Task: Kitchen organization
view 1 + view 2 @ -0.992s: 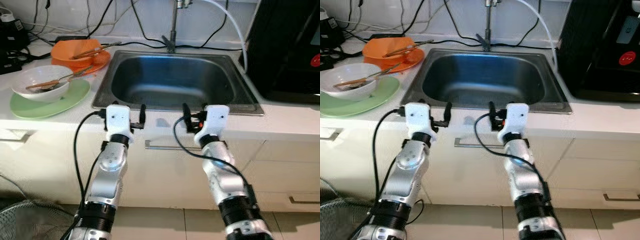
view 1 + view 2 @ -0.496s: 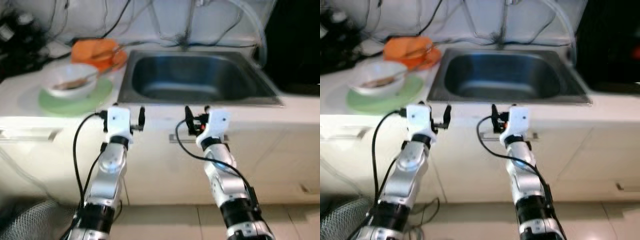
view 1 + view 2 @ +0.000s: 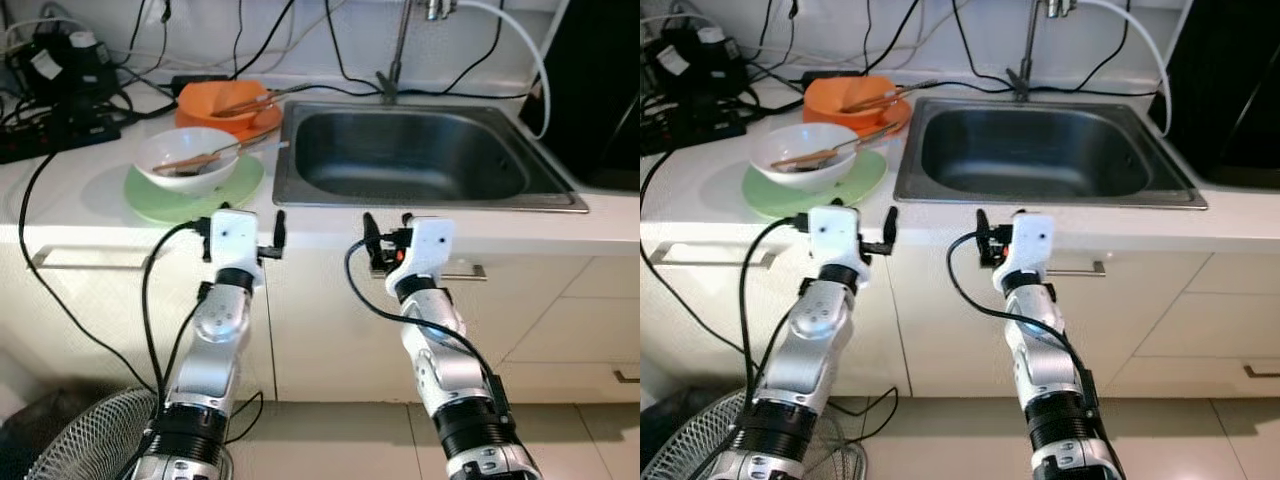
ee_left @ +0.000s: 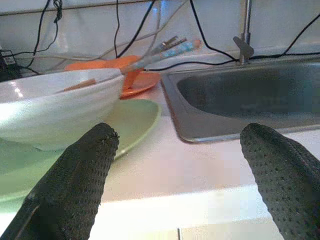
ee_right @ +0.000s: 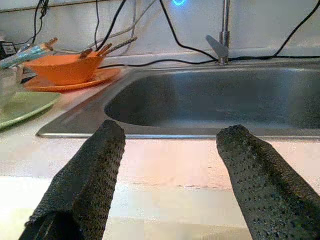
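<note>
A white bowl [image 3: 188, 160] holding chopsticks and a spoon sits on a green plate [image 3: 232, 190] on the counter, left of the steel sink [image 3: 430, 203]. Behind it an orange bowl [image 3: 222, 104] with chopsticks stands on an orange plate. My left gripper [image 3: 255, 228] hovers open at the counter's front edge, just in front of the green plate [image 4: 135, 120]. The white bowl [image 4: 55, 110] is close ahead of it. My right gripper [image 3: 390, 232] is open too, at the counter edge facing the sink basin [image 5: 210, 100]. Both hold nothing.
A faucet [image 3: 392, 60] and a white hose stand behind the sink. Power strips and black cables [image 3: 60, 90] crowd the back left. A black appliance [image 3: 600, 90] stands on the right. A fan grille [image 3: 80, 445] lies on the floor at the left. Cabinet handles [image 3: 70, 262] run below the counter.
The whole picture has shifted and cleared from blur, so the camera has moved: the dishes and sink now sit further right. Both arms keep the same raised pose with fingers open.
</note>
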Available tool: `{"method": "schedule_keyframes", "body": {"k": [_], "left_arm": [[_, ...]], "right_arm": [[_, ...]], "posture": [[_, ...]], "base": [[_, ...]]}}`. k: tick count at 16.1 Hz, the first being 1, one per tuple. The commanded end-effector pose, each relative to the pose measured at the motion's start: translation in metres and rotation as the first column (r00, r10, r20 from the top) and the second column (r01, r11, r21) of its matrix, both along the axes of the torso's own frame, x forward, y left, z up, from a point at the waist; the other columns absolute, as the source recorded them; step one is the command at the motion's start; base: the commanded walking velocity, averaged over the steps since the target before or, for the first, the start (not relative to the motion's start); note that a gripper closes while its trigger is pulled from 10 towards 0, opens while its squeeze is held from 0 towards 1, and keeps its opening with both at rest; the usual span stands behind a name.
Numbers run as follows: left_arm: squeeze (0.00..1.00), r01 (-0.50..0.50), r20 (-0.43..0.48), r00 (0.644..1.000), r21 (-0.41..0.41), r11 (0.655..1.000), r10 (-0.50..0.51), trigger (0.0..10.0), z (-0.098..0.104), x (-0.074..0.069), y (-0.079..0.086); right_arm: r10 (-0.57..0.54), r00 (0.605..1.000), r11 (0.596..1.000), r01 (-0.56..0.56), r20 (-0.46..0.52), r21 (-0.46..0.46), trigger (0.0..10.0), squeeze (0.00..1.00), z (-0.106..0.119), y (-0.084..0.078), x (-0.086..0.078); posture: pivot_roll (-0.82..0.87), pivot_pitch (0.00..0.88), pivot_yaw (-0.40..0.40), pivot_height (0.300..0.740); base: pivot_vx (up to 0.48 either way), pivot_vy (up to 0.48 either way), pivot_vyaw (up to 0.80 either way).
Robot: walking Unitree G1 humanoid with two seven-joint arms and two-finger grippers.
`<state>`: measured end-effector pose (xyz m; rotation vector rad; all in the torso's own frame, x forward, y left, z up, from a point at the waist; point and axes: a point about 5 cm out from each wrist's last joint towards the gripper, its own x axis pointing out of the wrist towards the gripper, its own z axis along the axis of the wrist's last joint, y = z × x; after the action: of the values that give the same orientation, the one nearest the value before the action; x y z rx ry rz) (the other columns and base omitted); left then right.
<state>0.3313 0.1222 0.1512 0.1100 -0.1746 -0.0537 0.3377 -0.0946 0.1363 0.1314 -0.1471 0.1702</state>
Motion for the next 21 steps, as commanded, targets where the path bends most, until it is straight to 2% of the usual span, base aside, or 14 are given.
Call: {"method": "schedule_keyframes", "body": {"k": [1,7,10,13,16,21], "left_arm": [[0.00,0.006,0.016,1.000,0.009,1.000,-0.006,10.0,0.0034,-0.0002,-0.0034],[0.00,-0.002,0.016,1.000,-0.008,1.000,0.002,10.0,0.0041,-0.0012,-0.0056],[0.00,0.009,0.007,1.000,-0.007,1.000,-0.009,10.0,0.0019,-0.0019,-0.0070],[0.00,0.012,0.001,1.000,-0.005,1.000,-0.012,10.0,0.0012,-0.0019,-0.0079],[0.00,0.014,0.000,1.000,-0.005,1.000,-0.014,10.0,0.0013,-0.0015,-0.0082],[0.00,0.019,-0.004,1.000,-0.001,1.000,-0.019,10.0,0.0000,-0.0020,-0.0088]], "right_arm": [[-0.010,1.000,1.000,0.010,-0.003,0.019,10.0,0.00,0.0006,-0.0027,0.0011],[-0.001,1.000,1.000,0.001,0.003,-0.014,10.0,0.00,0.0008,-0.0022,0.0010],[0.007,1.000,1.000,-0.007,-0.001,0.021,10.0,0.00,0.0006,0.0004,0.0001],[0.015,1.000,1.000,-0.015,0.000,-0.016,10.0,0.00,0.0005,0.0004,0.0004],[0.005,1.000,1.000,-0.005,0.012,0.013,10.0,0.00,0.0027,0.0006,0.0004],[-0.008,1.000,1.000,0.008,-0.001,0.030,10.0,0.00,0.0013,-0.0023,0.0015]], "posture": [[0.08,0.041,-0.002,0.740],[0.08,0.040,-0.004,0.740],[0.08,0.041,-0.004,0.740],[0.08,0.039,-0.004,0.740],[0.08,0.037,-0.004,0.740],[0.08,0.038,-0.003,0.740]], "base": [[0.000,0.000,0.00],[0.000,0.000,0.00],[0.275,0.000,0.18],[0.287,0.000,0.00],[0.287,0.000,0.53],[0.287,0.000,0.00]]}}
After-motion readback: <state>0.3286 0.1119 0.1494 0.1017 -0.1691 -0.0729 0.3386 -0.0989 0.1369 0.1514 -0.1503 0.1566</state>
